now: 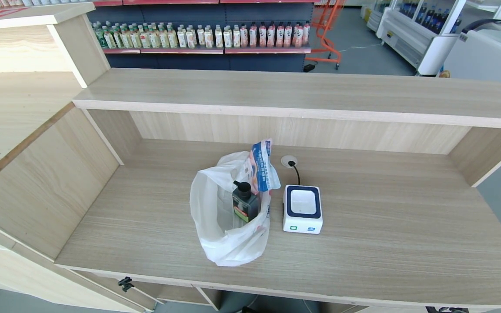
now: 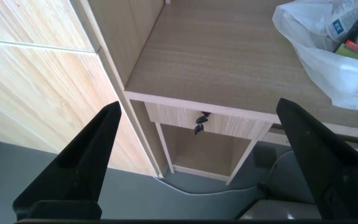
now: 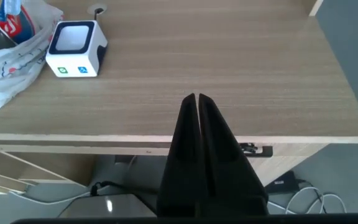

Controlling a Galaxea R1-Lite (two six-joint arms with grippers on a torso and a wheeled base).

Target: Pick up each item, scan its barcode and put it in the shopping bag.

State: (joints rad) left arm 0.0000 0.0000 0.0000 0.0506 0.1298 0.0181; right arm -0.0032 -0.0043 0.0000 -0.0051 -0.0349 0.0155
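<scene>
Left gripper (image 2: 199, 106): jaws released, spread wide, nothing between them, held off the front edge of the light wood-grain laminate counter (image 1: 385, 226). Right gripper (image 3: 196, 97): jaws clenched flat together, empty, also at the front edge.

The thin white crinkly plastic shopping bag (image 1: 224, 221) sits ahead of the left jaws, toward the robot's right. It holds a dark boxy pump bottle (image 1: 245, 202) and a glossy blue-white printed pouch (image 1: 261, 167) that pokes out of the top. The white cube scanner with a dark-rimmed glass window (image 1: 302, 208) is just beside the bag, ahead of the right jaws and toward the robot's left, with a black cable running to a hole in the counter.

Looks about done, since both items are bagged.

Risks: the bag film is limp and open, so a nudge could slump it. The tall pouch could then tip out and the rigid bottle topple.
</scene>
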